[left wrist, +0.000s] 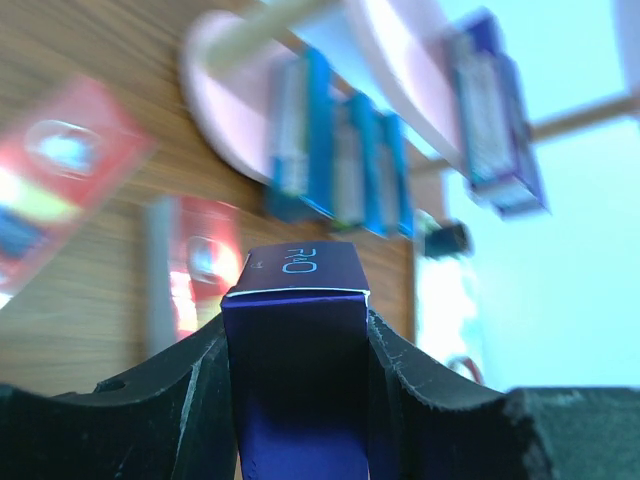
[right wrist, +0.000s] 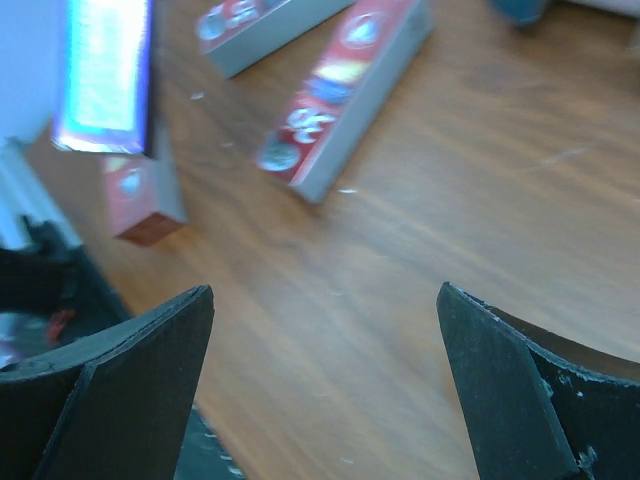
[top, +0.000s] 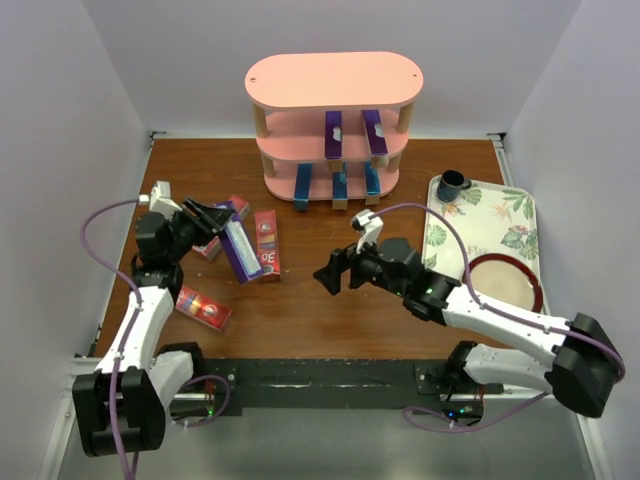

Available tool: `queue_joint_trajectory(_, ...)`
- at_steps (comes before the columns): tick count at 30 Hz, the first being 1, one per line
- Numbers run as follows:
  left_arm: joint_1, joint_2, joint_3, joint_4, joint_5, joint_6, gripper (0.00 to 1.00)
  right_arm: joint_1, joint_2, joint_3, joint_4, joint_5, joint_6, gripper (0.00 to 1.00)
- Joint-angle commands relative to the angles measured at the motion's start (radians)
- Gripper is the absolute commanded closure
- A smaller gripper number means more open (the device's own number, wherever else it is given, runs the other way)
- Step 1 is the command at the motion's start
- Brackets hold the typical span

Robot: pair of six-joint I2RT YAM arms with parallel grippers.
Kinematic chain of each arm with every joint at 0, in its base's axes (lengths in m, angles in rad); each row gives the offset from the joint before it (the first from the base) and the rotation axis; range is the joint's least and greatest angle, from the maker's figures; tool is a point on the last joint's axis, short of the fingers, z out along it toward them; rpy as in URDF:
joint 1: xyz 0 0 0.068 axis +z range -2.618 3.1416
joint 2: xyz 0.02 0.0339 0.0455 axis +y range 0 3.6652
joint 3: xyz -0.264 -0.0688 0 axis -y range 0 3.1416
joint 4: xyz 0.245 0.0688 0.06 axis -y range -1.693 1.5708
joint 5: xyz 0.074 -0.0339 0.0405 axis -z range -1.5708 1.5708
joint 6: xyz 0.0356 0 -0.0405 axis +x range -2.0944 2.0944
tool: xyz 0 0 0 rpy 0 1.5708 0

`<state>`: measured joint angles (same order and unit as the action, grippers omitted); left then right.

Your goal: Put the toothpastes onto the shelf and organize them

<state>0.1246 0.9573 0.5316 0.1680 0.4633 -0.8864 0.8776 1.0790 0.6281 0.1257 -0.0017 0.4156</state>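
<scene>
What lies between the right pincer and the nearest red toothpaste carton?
Nothing but bare tabletop. The top external view shows only wood between the open right pincer and the red carton.

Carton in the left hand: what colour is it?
The carton is purple, clearest in the left wrist view.

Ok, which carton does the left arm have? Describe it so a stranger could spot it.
From the pink shelf at the back, come forward and left to the scattered cartons on the table. It is the purple carton clamped in the left jaws. The red cartons around it lie free, and the other purple ones sit on the shelf.
</scene>
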Motion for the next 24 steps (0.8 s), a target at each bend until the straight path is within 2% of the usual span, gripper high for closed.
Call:
queue_joint_trajectory(1,-0.084,-0.025,-0.066,0.356,0.089,-0.181,0.9,0.044,0.085,0.012,0.233,-0.064,0.2,0.02)
queue_joint_trajectory(7,-0.146,-0.046,-0.166,0.649,0.061,-0.367,0.9,0.047,0.145,-0.019,0.445,-0.133,0.34,0.02)
queue_joint_trajectory(12,-0.207,-0.04,-0.2,0.789,0.009,-0.457,0.89,0.047,0.211,0.004,0.541,-0.202,0.393,0.02)
queue_joint_trajectory(15,-0.244,-0.032,-0.217,0.861,-0.021,-0.499,0.9,0.047,0.249,0.012,0.595,-0.225,0.43,0.02)
queue_joint_trajectory(24,-0.316,-0.009,-0.232,0.926,-0.092,-0.513,0.9,0.054,0.317,0.058,0.681,-0.316,0.466,0.02)
